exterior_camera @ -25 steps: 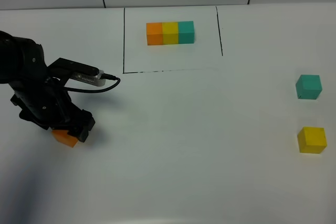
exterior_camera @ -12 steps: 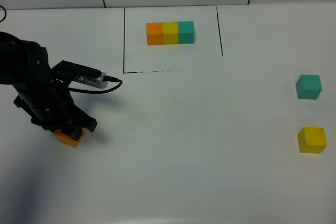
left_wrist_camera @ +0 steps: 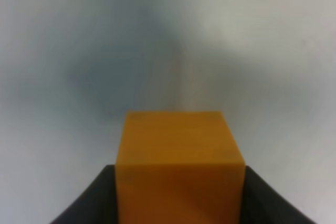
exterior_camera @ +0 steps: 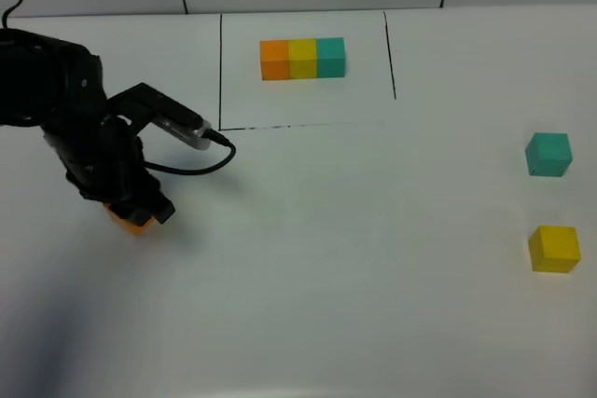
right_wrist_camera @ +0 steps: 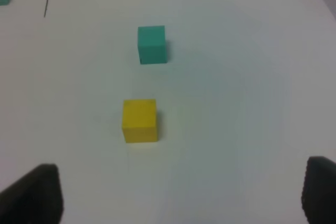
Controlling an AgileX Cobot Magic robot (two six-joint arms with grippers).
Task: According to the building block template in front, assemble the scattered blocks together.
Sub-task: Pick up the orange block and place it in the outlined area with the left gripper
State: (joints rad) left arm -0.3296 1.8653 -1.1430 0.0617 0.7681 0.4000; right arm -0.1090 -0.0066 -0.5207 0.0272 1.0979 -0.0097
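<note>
While the left end effector (exterior_camera: 138,210) clamps the orange cube (left_wrist_camera: 178,166) near the left edge of the counter (exterior_camera: 308,277), the right end effector (right_wrist_camera: 176,195) stands apart, empty.

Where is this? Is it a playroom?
Probably a robot test bench, not a playroom: a plain white table, a black claw gripping an orange cube, a drawn black frame.

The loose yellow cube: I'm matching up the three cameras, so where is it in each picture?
Exterior high: yellow cube at the lower right, below the loose teal cube.
Left wrist: not in it; only the orange cube shows.
Right wrist: near the middle, beside the teal cube.
Shared landmark: that teal cube, its neighbour in both.
</note>
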